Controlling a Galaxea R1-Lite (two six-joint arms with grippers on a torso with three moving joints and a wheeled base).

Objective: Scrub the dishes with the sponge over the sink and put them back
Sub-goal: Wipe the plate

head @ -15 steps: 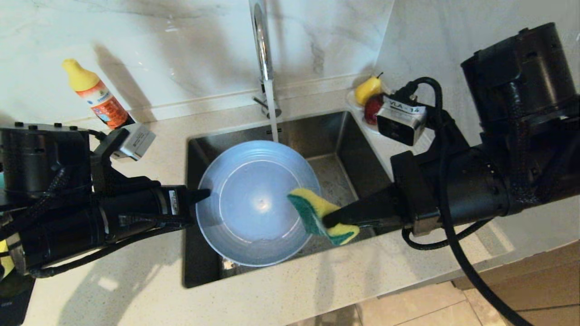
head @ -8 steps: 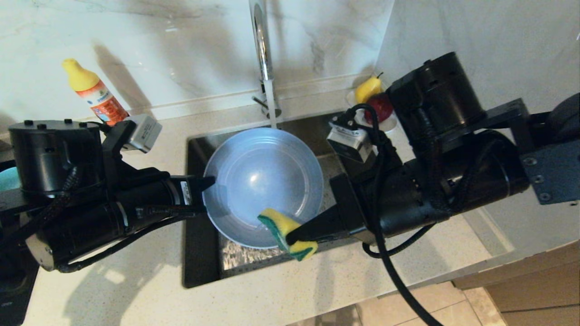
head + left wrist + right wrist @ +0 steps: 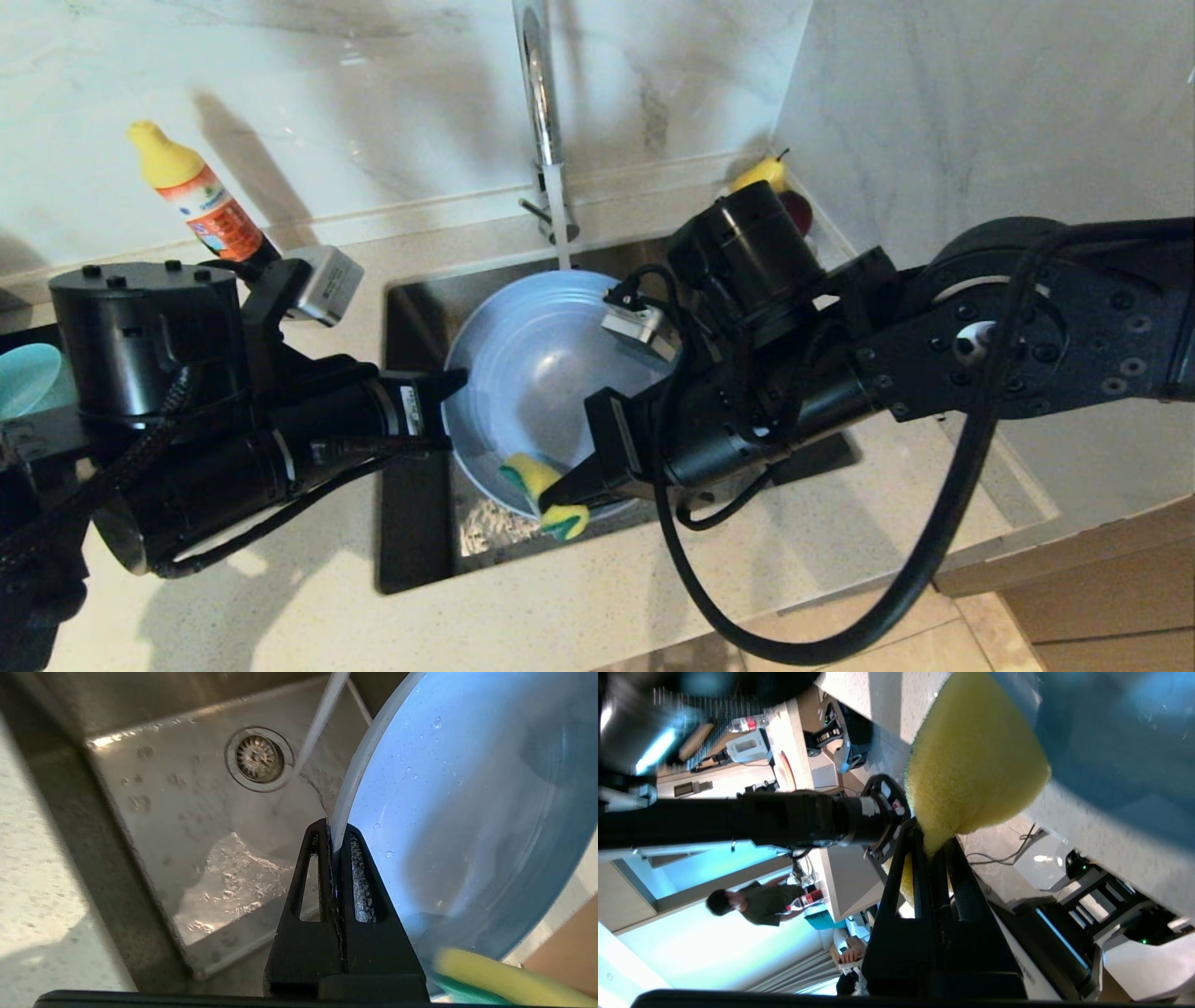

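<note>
Speckled beige table [image 3: 607,616] fills the near edge of my head view, and the sink [image 3: 411,523] is cut into it just beyond. Closest to me over the basin is the sponge [image 3: 541,490], yellow face and green pad both showing, squeezed between the fingers of my right gripper [image 3: 557,492], which are pressed tight onto it. I see the sponge lying against the near lower rim of the plate [image 3: 532,373], a wide grey-blue dish tilted up over the sink. My right arm reaches in from the right across the basin, covering much of its right half.

On the left, my left gripper [image 3: 455,383] comes in level from the table side, its fingers clamped together on the plate's left rim; my left wrist view shows the thin edge of the plate [image 3: 467,812] caught between the two fingers [image 3: 359,891], water drops on its inner face and the sponge [image 3: 490,980] at its lower edge. Below the plate the wet sink floor and the round strainer drain [image 3: 259,759] are visible.

Further back, water [image 3: 558,219] runs from the chrome tap [image 3: 541,93] down past the plate's far rim to the sink floor. A yellow-capped orange bottle [image 3: 201,201] stands by the marble wall at far left, a pear [image 3: 761,173] in the far right corner, and a teal bowl [image 3: 23,378] sits at the left edge
</note>
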